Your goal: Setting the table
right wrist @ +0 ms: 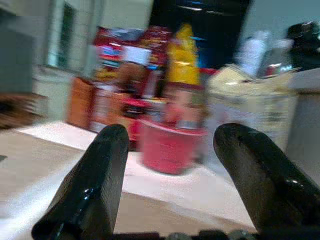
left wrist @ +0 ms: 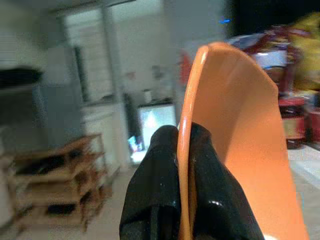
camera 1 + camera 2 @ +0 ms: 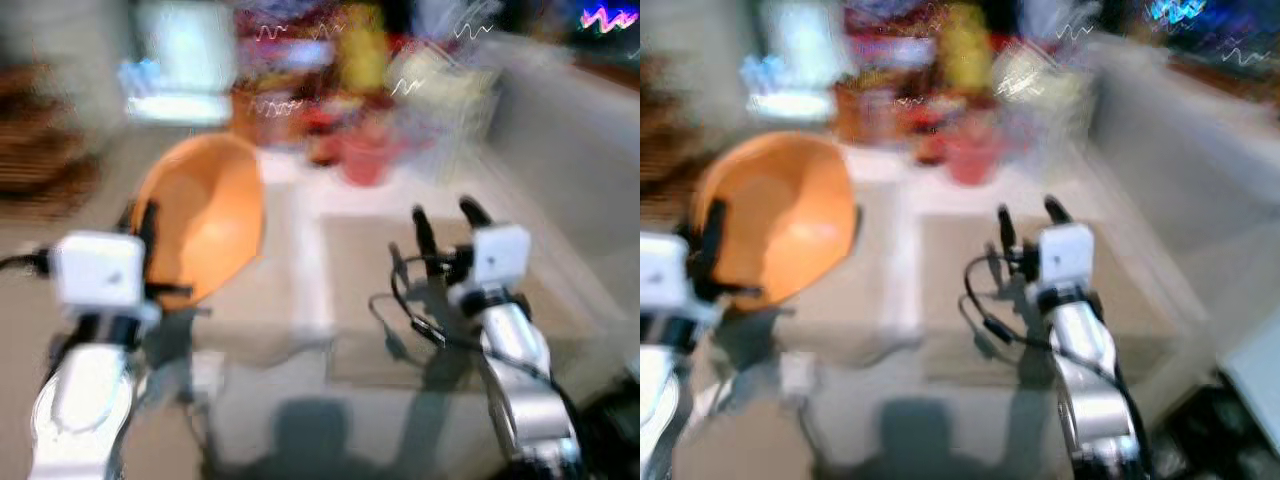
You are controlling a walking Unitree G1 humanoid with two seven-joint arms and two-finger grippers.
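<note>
The left gripper [image 2: 184, 150] pinches the orange plate [image 3: 205, 215] by its rim, held above the table [image 3: 300, 300]; the wrist view shows both fingers clamping it. The right gripper [image 1: 172, 150] hovers with fingers spread before a red cup [image 1: 167, 147].

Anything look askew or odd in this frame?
The orange plate is tilted up on edge, pinched at its rim by the left end effector. The right end effector is open over the table. Nothing looks spilled.

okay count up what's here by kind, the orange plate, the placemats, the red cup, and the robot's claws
Orange plate: 1, clamped at its rim in the left claw
Placemats: 2
Red cup: 1
Claws: 2, right claw open
Total: 6
</note>
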